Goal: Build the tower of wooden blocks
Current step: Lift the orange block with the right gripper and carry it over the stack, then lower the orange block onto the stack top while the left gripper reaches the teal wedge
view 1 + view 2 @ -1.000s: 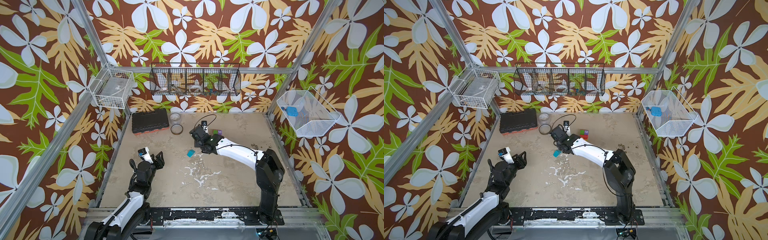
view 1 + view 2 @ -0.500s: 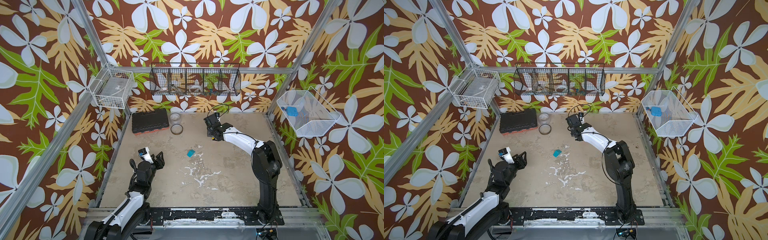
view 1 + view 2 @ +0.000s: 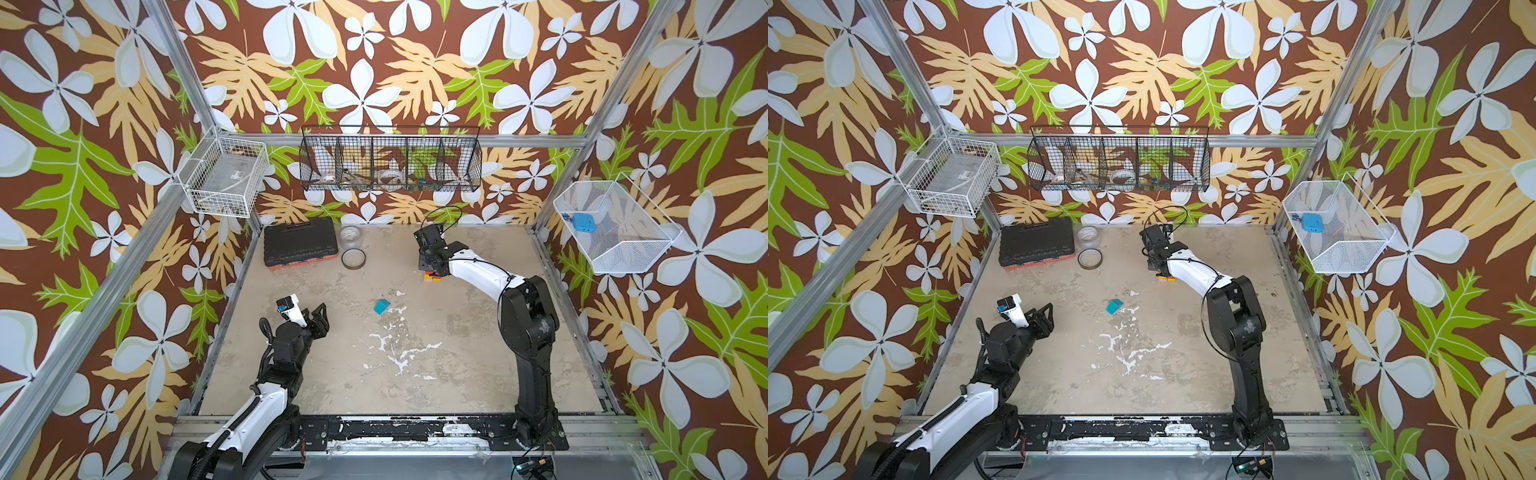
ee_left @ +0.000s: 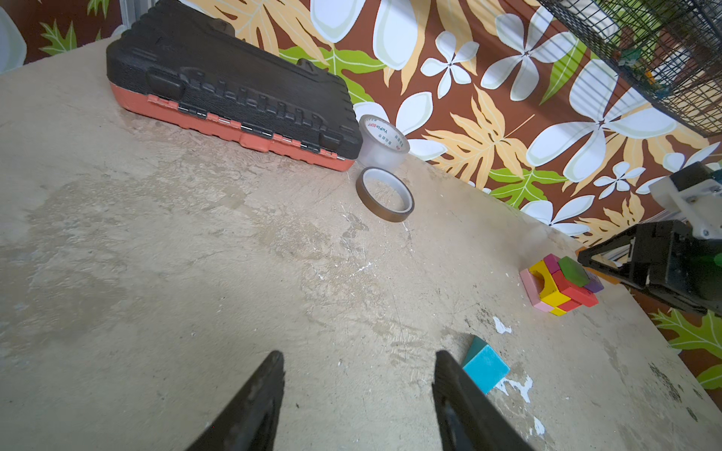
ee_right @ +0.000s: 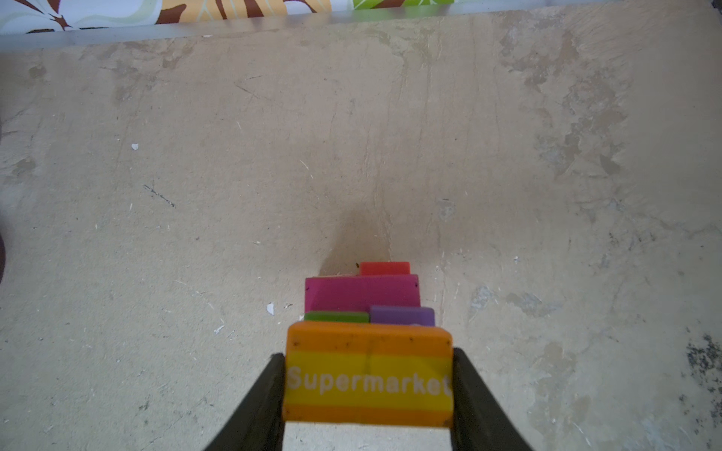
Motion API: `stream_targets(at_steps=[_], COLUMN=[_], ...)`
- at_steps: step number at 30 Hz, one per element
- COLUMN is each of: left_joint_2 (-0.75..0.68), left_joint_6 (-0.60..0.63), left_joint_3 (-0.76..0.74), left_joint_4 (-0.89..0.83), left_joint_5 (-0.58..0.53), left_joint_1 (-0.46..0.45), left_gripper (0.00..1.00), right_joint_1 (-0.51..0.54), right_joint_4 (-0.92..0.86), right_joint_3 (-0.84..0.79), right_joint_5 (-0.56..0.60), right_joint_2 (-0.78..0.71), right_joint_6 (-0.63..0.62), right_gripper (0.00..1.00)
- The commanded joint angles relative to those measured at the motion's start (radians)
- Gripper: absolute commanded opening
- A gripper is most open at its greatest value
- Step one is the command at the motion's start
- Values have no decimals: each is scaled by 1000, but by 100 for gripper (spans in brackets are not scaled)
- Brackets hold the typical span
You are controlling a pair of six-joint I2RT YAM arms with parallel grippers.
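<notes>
The right claw, clamped on the orange "Supermarket" block, has swung over the tower at the rear of the counter, likely to place it. The left claw waits apart and empty near the loose teal block.

You're in a lab robot cell, not a home or shop. Aluminium frame posts box in a scuffed tabletop, and the walls are a printed floral backdrop. Two arms are bolted to a front rail. Wire baskets hang on the walls. A black toolbox and tape rolls sit at the back.
</notes>
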Motion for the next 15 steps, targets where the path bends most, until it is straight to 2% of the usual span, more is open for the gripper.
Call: stream_targets(at_steps=[1,11,15], left_joint_2=[1,1,1], left_joint_6=[11,11,12], left_joint_3=[0,1,1], left_joint_4=[35,35,35], left_joint_5=[2,4,5], left_joint_1=[2,2,3], left_gripper=[62,62,62], right_joint_1=[-2,-14,-14], right_joint_4=[-3,-6,-6], right_joint_3=[6,8,12], right_joint_5=[-1,-4,-10], right_joint_2=[4,19,23], right_joint_6=[4,16,16], right_gripper=[47,51,56])
